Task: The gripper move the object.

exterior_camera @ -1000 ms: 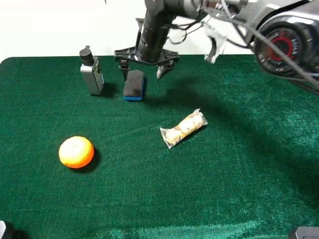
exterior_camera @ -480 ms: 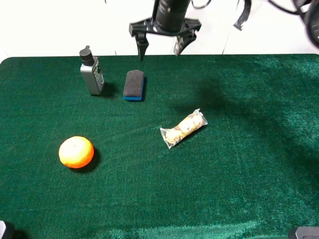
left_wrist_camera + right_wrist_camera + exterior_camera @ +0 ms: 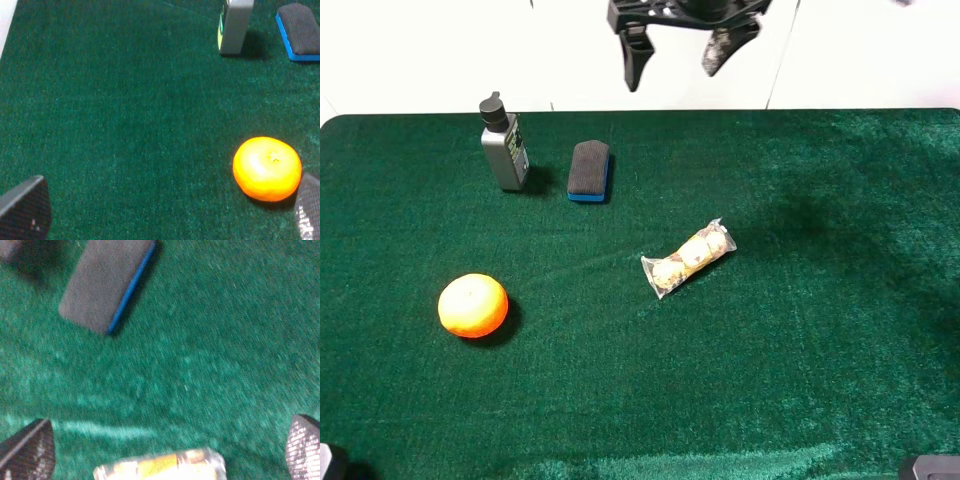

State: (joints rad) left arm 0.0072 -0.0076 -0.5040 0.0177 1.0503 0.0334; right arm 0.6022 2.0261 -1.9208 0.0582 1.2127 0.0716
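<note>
The green cloth (image 3: 840, 330) runs from edge to edge, its far border meeting the white wall; broad bare stretches lie along the near side and over the whole right half. On the left near side sits an orange (image 3: 473, 305), well apart from everything else, with open cloth all around it. Only the left gripper (image 3: 160, 212) finger pads at the frame corners show in the left wrist view, spread wide with nothing between them, held high above the table, the view tilted toward the orange.

Farther back, the grey bottle (image 3: 504, 144) stands upright near the far edge. Just to its right, apart from it, lies the object (image 3: 589, 170), flat on the cloth: a small oblong block with rounded corners, dark grey felt on top and a bright blue base showing along its near and right sides. Near the middle lies the clear packet of buns (image 3: 688, 257), slanted, with free cloth between it and the object.

The right gripper (image 3: 678, 55) hangs high above the far edge, right of the object, fingers spread and empty.
</note>
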